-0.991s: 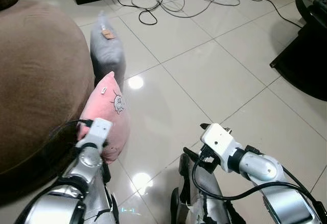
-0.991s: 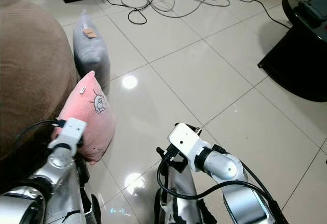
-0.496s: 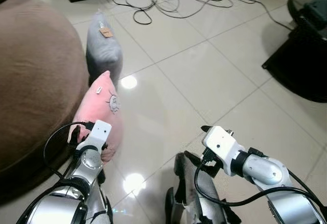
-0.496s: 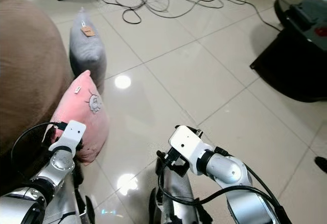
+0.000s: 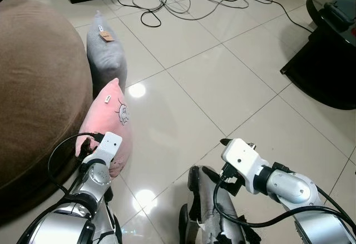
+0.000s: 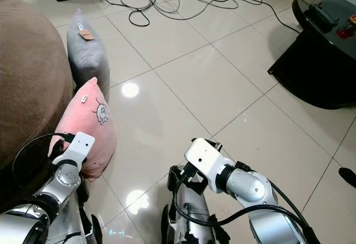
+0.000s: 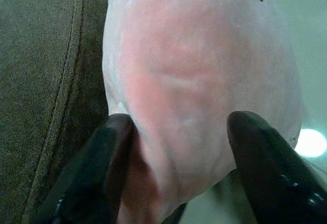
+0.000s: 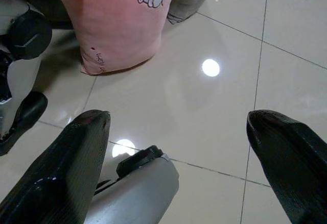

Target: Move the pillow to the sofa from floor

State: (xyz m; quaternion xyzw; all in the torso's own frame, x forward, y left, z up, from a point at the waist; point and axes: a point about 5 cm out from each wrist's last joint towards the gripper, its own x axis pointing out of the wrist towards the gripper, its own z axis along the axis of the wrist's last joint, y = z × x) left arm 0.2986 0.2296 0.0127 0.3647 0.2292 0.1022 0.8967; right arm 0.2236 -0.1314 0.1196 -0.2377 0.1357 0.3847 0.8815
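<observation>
The pink pillow stands on edge on the tile floor, leaning against the brown sofa, its lower corner hidden behind the left gripper. It is soft pink with a small cartoon print and a white tag, and the left gripper's fingers are open at its lower end. The right gripper hangs spread wide over bare tile, holding nothing, and a grey pillow stands just behind the pink one.
</observation>
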